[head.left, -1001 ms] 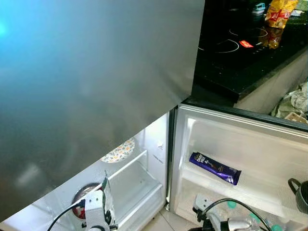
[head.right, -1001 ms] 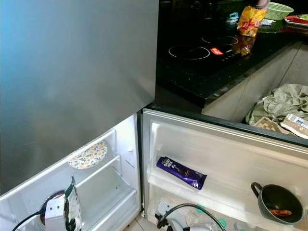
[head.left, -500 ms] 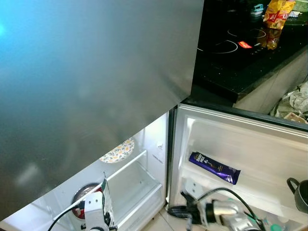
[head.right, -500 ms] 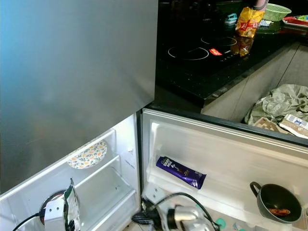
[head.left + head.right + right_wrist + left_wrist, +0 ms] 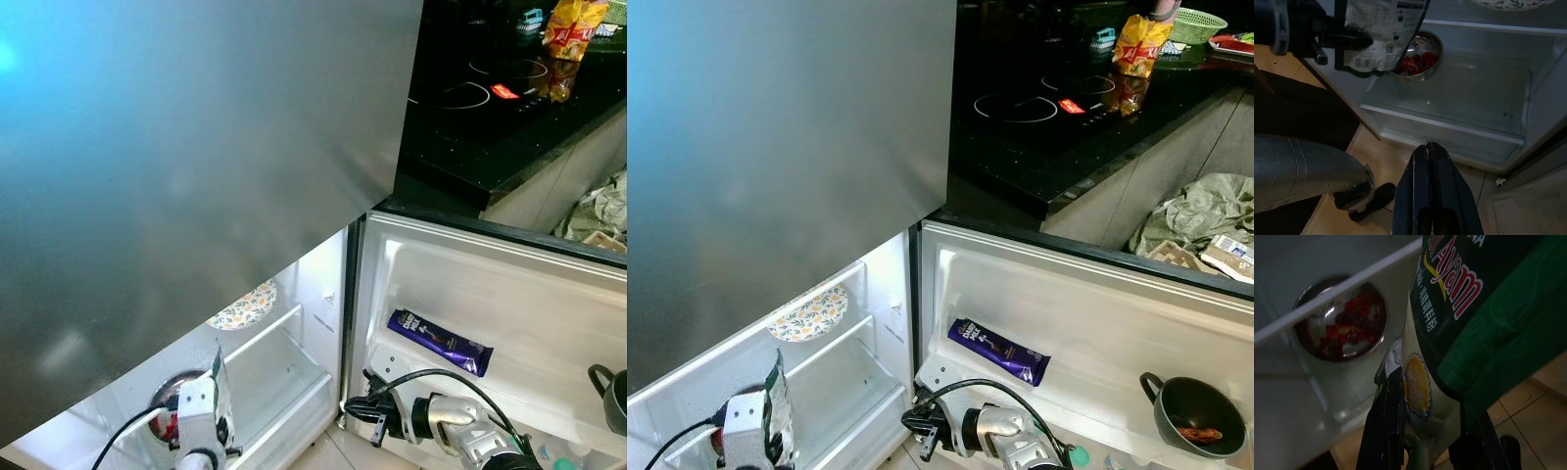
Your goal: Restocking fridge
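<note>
- Packet (image 5: 1469,308): green, glossy, with red-and-white "Ayam" lettering and a gold seal; a white printed back with a barcode is seen from the right wrist view. It is held upright in front of the lower fridge shelf (image 5: 1449,125), not yet set down.
- Left gripper (image 5: 1425,440): clamped on the packet's lower edge, one black finger on each side. Judged: the packet is held by its edge so it can be stood on the shelf.
- Bowl (image 5: 1420,51): steel, with red contents, sits on the shelf just behind the packet.
- Patterned plate (image 5: 809,313): lies on the shelf above.
- Right gripper (image 5: 1432,196): fingers pressed together, nothing held, low near the gap between fridge and open door (image 5: 1097,323).
- Door rack: a purple chocolate bar (image 5: 999,351) and a dark pot (image 5: 1195,416) are stored there.
- Judged: placement remains to be done.
</note>
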You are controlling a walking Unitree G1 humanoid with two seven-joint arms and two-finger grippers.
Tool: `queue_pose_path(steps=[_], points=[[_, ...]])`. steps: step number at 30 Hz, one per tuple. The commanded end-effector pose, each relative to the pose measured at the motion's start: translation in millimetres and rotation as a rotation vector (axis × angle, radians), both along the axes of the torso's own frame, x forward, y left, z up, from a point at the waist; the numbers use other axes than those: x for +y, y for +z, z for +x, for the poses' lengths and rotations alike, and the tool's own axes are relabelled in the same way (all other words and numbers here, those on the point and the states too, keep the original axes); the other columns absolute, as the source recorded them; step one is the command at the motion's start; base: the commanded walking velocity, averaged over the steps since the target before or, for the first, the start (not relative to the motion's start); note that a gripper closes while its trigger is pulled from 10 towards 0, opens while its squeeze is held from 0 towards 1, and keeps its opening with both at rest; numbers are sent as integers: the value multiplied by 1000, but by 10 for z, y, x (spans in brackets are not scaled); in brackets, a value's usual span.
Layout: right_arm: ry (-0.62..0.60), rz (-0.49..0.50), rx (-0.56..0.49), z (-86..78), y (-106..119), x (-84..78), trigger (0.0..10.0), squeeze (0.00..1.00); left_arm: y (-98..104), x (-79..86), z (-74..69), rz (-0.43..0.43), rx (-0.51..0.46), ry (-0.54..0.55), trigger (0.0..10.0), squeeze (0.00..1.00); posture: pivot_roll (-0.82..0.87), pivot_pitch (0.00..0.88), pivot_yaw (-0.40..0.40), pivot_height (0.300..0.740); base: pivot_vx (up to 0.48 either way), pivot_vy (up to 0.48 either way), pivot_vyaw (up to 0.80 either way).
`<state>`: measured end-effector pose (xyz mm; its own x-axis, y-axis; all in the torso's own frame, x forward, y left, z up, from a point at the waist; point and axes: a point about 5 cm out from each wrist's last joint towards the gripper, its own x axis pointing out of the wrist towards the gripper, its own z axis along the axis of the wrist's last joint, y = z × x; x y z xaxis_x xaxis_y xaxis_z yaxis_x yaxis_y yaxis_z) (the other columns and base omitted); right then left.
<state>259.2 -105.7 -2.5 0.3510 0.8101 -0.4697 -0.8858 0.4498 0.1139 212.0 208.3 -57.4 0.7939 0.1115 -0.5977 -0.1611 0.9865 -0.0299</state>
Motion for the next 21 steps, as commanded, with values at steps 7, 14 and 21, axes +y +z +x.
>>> queue_pose_path(steps=[7, 14, 21], points=[[12, 16, 3, -18, 5, 32, 10000, 0, 121, 35, 150, 41, -74, -22, 10000, 0, -101, 0, 11, 685, 0, 0, 0], [3, 13, 10, -36, -21, 75, 10000, 0, 135, 35, 168, 51, -81, -32, 10000, 0, -97, 0, 10, 660, 0, 0, 0], [-17, 17, 21, -53, -46, 73, 10000, 0, 132, 37, 163, 56, -78, -38, 10000, 0, -97, 0, 12, 635, 0, 0, 0]])
